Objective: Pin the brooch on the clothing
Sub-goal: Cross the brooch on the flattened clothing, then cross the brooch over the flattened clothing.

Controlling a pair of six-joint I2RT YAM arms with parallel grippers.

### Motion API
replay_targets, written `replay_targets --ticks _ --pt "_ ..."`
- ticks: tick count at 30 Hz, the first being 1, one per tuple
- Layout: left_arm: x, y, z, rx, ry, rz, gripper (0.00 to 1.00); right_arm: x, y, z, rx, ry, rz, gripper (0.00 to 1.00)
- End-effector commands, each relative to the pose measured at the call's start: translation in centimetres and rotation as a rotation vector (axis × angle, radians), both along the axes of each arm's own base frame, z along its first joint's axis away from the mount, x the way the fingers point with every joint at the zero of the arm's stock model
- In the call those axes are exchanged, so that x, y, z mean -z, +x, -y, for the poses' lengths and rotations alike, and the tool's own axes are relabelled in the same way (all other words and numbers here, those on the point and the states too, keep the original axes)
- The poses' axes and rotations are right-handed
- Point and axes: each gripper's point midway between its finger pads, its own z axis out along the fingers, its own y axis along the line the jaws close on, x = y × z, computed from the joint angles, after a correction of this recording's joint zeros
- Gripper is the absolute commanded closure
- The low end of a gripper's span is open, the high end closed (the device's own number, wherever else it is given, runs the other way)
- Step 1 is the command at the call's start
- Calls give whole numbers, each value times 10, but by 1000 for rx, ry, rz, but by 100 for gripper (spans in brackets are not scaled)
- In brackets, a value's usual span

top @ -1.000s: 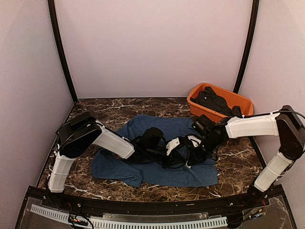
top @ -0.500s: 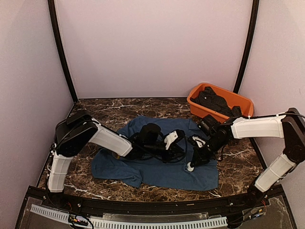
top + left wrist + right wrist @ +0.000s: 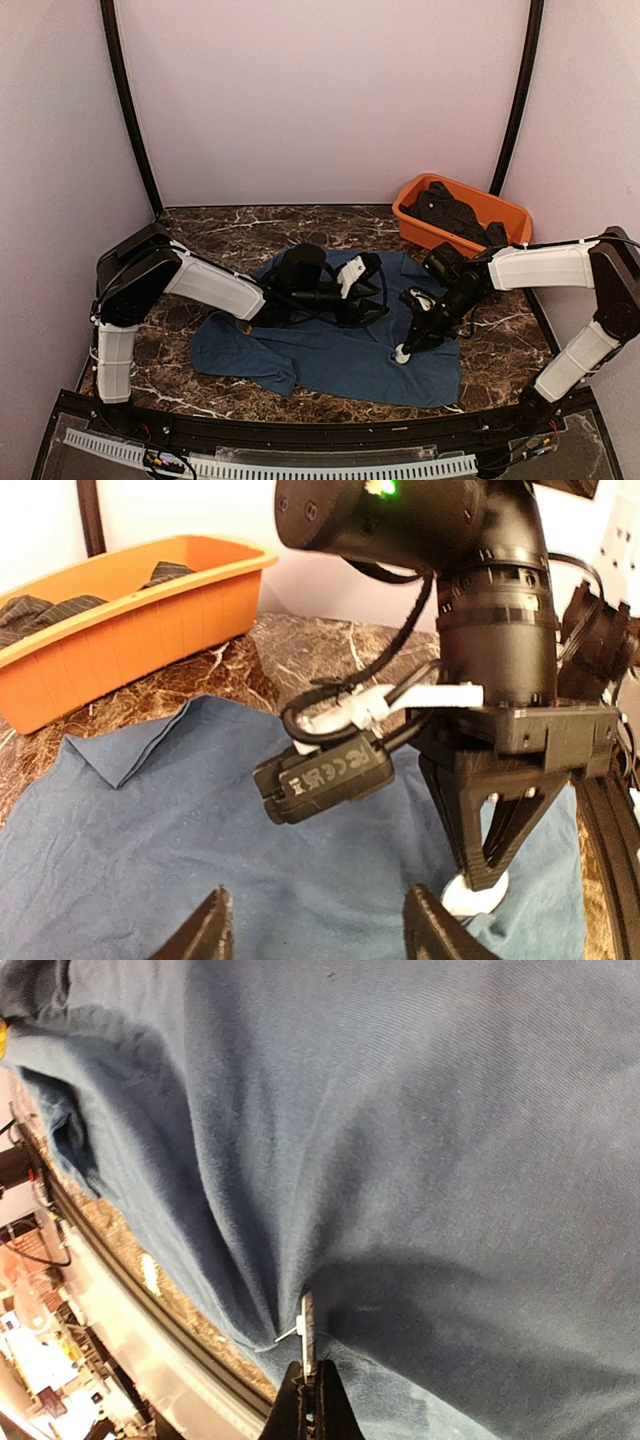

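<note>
The left claw (image 3: 322,935) is over the far half of the clothing (image 3: 300,355), about midway along it. Its two fingers (image 3: 208,932) are spread well apart with nothing between them, only blue fabric below. The clothing lies spread on the desk (image 3: 200,235) as a wide, rumpled sheet. In the top view its long axis runs side to side, and it is much broader that way than from front to back. Which end is the neck I cannot tell. In the left wrist view, one corner of the clothing is folded back over itself on the side facing the orange tub (image 3: 140,640).

The brooch (image 3: 458,902) is on the right half of the clothing, near its front edge, and shows as a small white disc against the fabric. The right claw (image 3: 308,1380) comes down on it from above. Its tips point into the cloth and are pinched fully together on the brooch. In the right wrist view the brooch shows edge-on as a thin pale sliver. Its long axis is in line with the fingers and points straight into the clothing, which puckers into creases that meet at that spot. A fine wire juts from the brooch to one side, close against the cloth.

The orange tub stands near the clothing's far right corner, with a strip of marble showing between them. It holds dark garments (image 3: 450,212).
</note>
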Motion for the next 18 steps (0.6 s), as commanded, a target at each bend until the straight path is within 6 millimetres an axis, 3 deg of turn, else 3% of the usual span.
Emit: replay_targets --ticks 1,13,18 --pt "-4 -18 -4 72 31 5 40 -7 -8 -7 -1 68 -48 100" --pt "6 -58 -3 293 102 -17 17 -27 -5 -16 -9 133 -33 100" --pt "10 -58 -1 302 138 -12 15 -32 0 -18 -6 130 -22 100"
